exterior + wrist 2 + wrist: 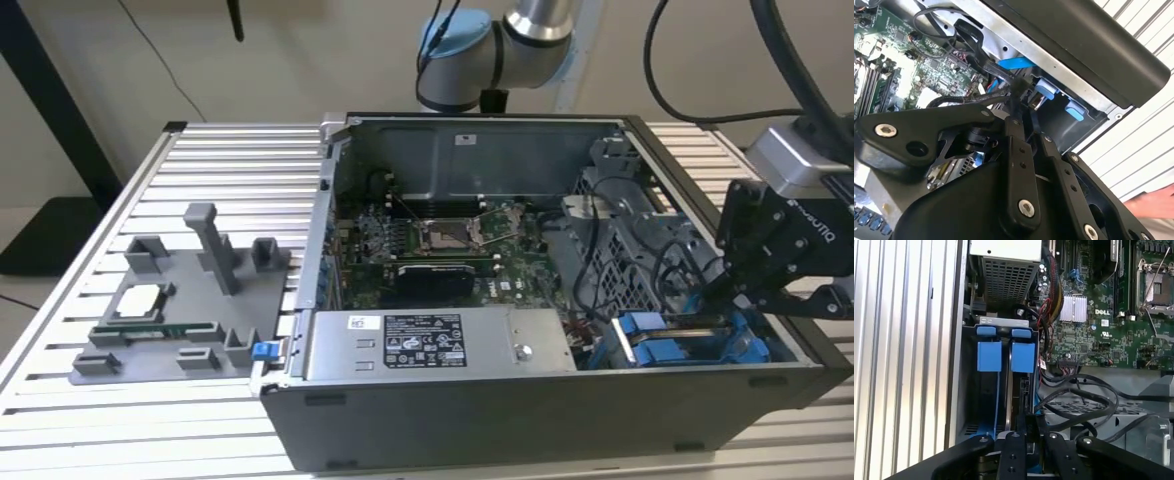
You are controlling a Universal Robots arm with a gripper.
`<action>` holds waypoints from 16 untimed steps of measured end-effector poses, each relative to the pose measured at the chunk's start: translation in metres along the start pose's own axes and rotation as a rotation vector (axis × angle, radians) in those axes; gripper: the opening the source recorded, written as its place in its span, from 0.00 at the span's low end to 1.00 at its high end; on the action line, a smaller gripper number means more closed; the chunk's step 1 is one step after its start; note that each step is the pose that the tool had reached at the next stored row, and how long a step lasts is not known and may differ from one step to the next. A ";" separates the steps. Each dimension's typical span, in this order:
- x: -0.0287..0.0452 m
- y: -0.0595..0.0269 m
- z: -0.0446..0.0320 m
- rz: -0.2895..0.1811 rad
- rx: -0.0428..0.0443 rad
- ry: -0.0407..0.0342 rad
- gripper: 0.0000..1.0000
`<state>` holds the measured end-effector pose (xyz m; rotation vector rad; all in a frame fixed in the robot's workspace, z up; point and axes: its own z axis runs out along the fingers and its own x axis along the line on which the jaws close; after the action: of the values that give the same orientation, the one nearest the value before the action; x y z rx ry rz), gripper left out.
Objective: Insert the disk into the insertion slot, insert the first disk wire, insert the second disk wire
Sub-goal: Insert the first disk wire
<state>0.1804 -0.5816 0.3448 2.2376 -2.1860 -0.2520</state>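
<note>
So the disk sits on edge down in the insertion slot, blue frame tab up top, right beside a 2nd blue tab. Looks seated afaict, so the disk step reads as done imo. The slot's in the corner of the case, next to the power-supply box, w/ the motherboard just past it.

Gripper hangs over the open end of the slot, fingers pulled together and pinching what looks like the black plug end of a disk wire. Prob gripped right at the plug bc the cable itself is floppy and wouldn't push in straight. Can't tell if the plug touches the disk's port, the fingers hide it.

Blue cable lies just beside, not in the pinch. Whole case sits on the slatted table.
</note>
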 end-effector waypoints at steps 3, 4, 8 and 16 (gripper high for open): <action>0.0001 0.0003 0.0007 0.003 0.0004 -0.0004 0.00; 0.0001 0.0005 0.0010 0.004 0.0005 -0.0006 0.00; 0.0009 0.0007 0.0020 0.010 0.0012 -0.0011 0.00; 0.0012 0.0005 0.0046 0.015 0.0018 -0.0018 0.00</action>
<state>0.1795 -0.5823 0.3403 2.2214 -2.2044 -0.2521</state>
